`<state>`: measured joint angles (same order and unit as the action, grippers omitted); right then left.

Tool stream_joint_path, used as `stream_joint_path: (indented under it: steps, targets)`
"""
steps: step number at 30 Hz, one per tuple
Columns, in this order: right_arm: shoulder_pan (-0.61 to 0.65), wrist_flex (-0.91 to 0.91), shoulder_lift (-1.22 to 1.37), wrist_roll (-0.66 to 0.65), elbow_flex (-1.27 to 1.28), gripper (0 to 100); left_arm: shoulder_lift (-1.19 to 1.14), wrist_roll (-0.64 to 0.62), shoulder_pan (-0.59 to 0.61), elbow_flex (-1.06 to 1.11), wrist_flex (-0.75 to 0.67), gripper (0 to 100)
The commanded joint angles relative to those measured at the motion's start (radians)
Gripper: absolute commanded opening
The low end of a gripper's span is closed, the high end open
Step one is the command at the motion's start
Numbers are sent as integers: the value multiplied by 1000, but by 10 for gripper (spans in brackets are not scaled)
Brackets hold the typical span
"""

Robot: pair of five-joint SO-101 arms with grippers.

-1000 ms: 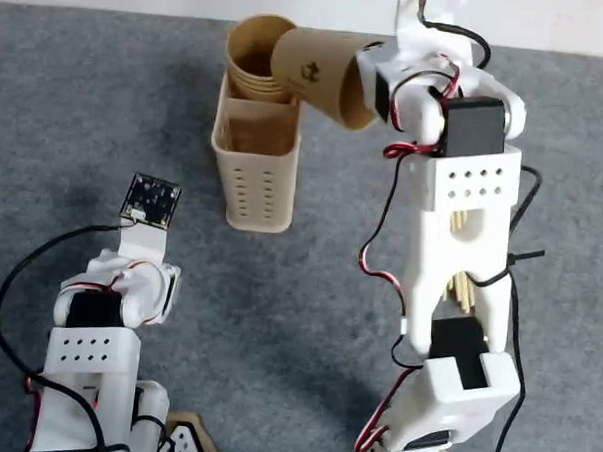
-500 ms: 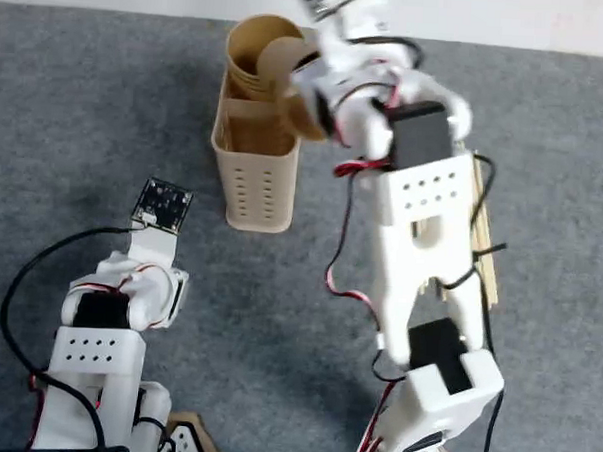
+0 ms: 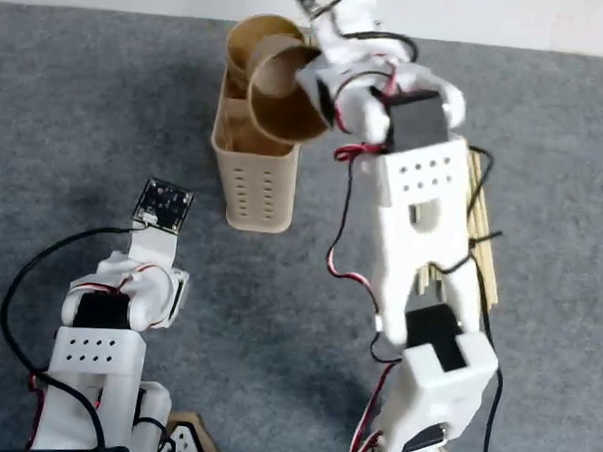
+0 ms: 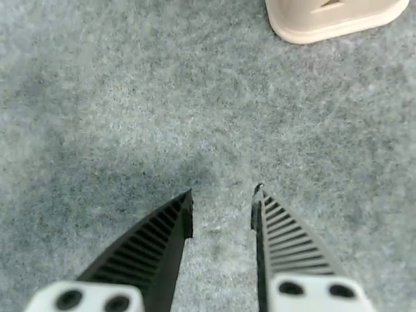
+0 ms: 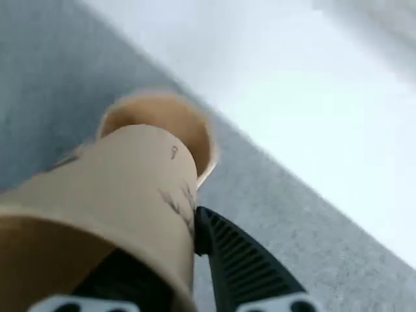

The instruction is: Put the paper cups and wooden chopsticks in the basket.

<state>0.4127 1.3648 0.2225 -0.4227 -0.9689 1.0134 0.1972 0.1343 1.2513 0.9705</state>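
Now we are watching the right gripper, clamped on a paper cup, swinging in over the basket from three o'clock; the chopsticks are waiting at four o'clock, and the left gripper is idling half-open, empty.

Brown paper cup tilted over basket; wooden chopsticks flat, well apart.

The grey table bears the basket and wooden chopsticks.

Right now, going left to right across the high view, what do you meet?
Left arm → basket → wooden chopsticks. The paper cup in the right tool overlaps the basket, so I leave it out.
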Motion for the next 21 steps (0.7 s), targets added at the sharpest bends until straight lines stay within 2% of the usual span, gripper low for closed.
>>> stream_joint_path:
  steps: [1,5,12,21]
  targets:
    - [-5,4,-67,68,-68,6,15,3,-15,-4,-15,178]
    - [13,-53,-59,112,-64,6,15,3,-15,-4,-15,178]
    - [18,-170,110,146,-30,6,15,3,-15,-4,-15,177]
    - [22,-157,189,147,-38,11,15,3,-15,-2,-15,177]
